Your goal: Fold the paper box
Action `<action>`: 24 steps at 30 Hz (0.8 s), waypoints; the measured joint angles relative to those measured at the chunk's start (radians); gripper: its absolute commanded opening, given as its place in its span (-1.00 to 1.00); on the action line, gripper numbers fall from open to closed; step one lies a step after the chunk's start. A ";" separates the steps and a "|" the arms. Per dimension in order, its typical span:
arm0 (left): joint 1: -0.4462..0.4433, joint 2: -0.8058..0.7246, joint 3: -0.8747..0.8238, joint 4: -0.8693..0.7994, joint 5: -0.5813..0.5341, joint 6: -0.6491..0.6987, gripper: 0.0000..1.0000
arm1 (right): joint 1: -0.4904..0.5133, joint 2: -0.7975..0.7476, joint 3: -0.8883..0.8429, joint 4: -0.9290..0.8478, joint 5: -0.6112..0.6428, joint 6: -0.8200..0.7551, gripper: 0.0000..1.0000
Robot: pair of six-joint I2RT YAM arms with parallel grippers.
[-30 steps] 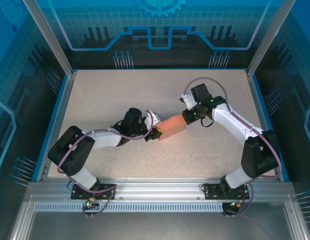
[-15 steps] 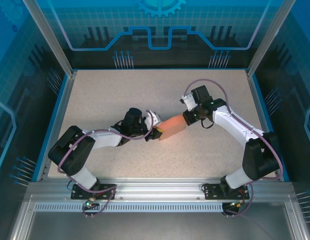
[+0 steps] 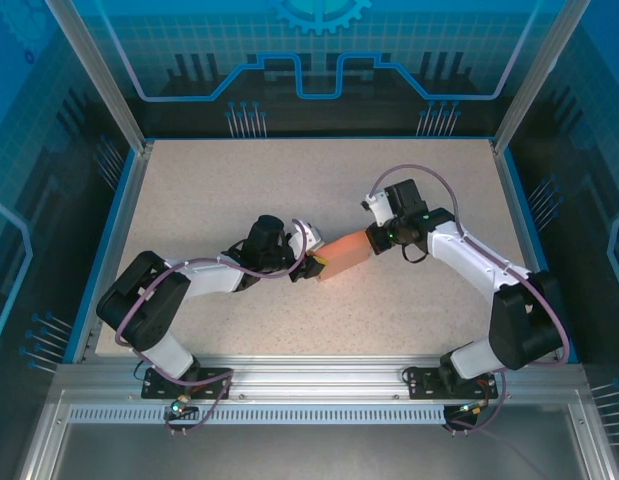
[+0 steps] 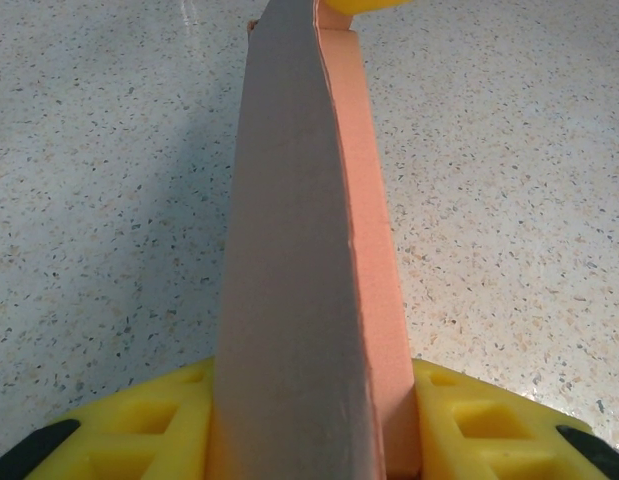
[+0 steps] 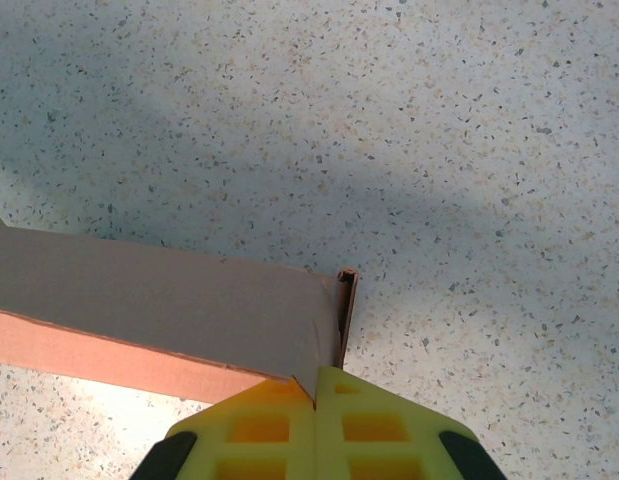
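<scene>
The speckled table lay beneath the left arm and the right arm, which reached inward and met near its middle. Between them we held the paper box, salmon-orange card with a grey-brown inner face. It stretched from one hand to the other and, judging by its shadow, hung clear of the surface.

The left gripper was clamped on the end of the box nearest it. Its yellow pads stood apart with the box's thickness wedged between them, and the box ran straight out ahead of that hand. The right gripper was closed tight, pinching a thin cardboard edge at the opposite corner. From that hand the box lay ahead and to the left, with a small upright flap just beyond the fingertips.

We judged the fold to be midway: the walls looked raised into a narrow sleeve, and the end by the right hand seemed not yet closed. The next move, in our view, called for the left hand to open and take a new grip while the right hand kept its hold, gently, since thin card creases easily.

We counted one table, two arms, one paper box, two grippers and one flap we could make out.
</scene>
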 measured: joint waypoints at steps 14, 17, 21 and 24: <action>0.009 -0.004 0.000 0.001 -0.065 -0.048 0.22 | 0.003 -0.015 -0.012 -0.001 -0.001 0.037 -0.98; 0.015 -0.016 -0.006 0.003 -0.091 -0.076 0.39 | 0.006 -0.019 -0.015 -0.007 -0.001 0.042 -0.98; 0.015 -0.051 -0.030 0.015 -0.104 -0.109 0.49 | 0.008 -0.022 -0.019 -0.008 0.000 0.049 -0.99; 0.015 -0.087 -0.051 0.024 -0.106 -0.134 0.54 | 0.016 -0.025 -0.019 -0.012 0.000 0.053 -0.99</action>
